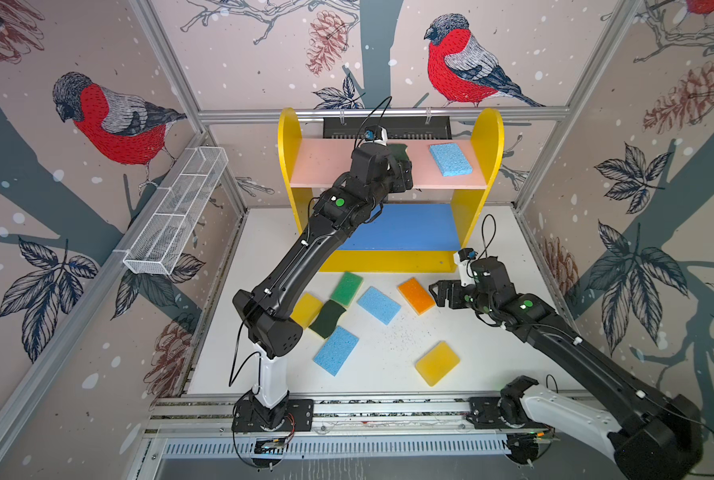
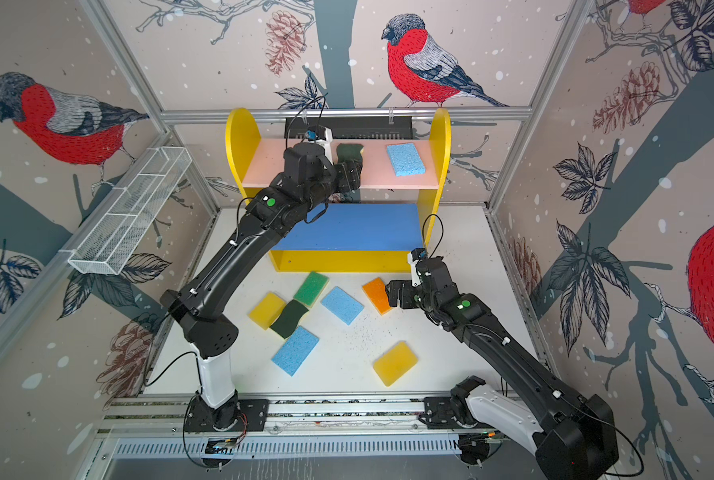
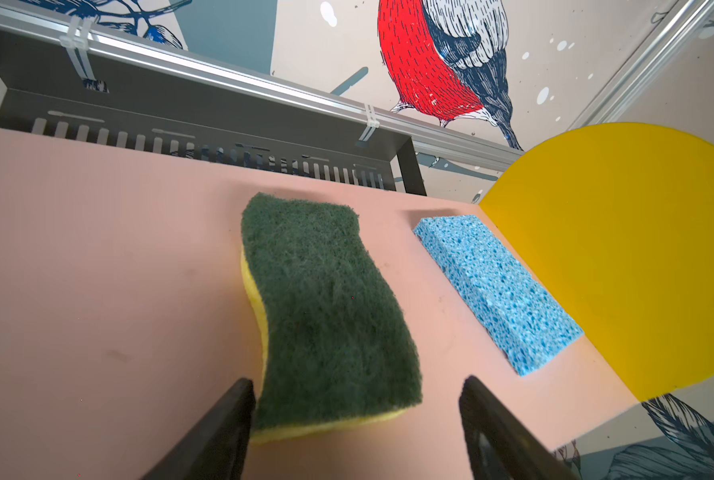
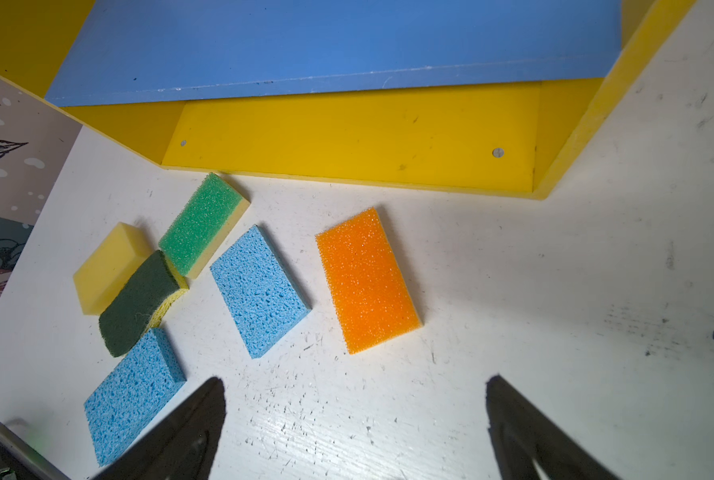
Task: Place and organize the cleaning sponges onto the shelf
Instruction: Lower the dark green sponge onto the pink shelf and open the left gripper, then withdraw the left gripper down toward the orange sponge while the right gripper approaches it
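Starting on the left: the left gripper (image 3: 357,382) is up at the shelf's (image 1: 289,137) pink upper board (image 3: 97,270). Its jaws are spread around the near end of a wavy scourer (image 3: 326,307) that lies flat on the board, green side up. One finger sits right at its edge and the other stands clear, so I'd call that let go, not a grip. To the right on the same board, just beside the side panel, lies a light blue sponge (image 3: 496,291), roughly parallel to the scourer with a gap between them.

Down on the table (image 1: 380,374) there's a bunch touching each other: a yellow sponge (image 4: 106,266), a second scourer (image 4: 139,303), a green sponge (image 4: 201,224) and a blue sponge (image 4: 131,390). Another blue one (image 4: 259,291) lies near them, and a lone yellow pad (image 1: 437,363) sits toward the front.

The right gripper (image 4: 355,382) hangs over the table, wide open and empty. The orange sponge (image 4: 368,280) lies straight ahead of the gap between its jaws. Its long axis runs roughly along the approach, so the jaws would close across the short width. The right arm is far nearer to it, so my guess is that's the next pick.
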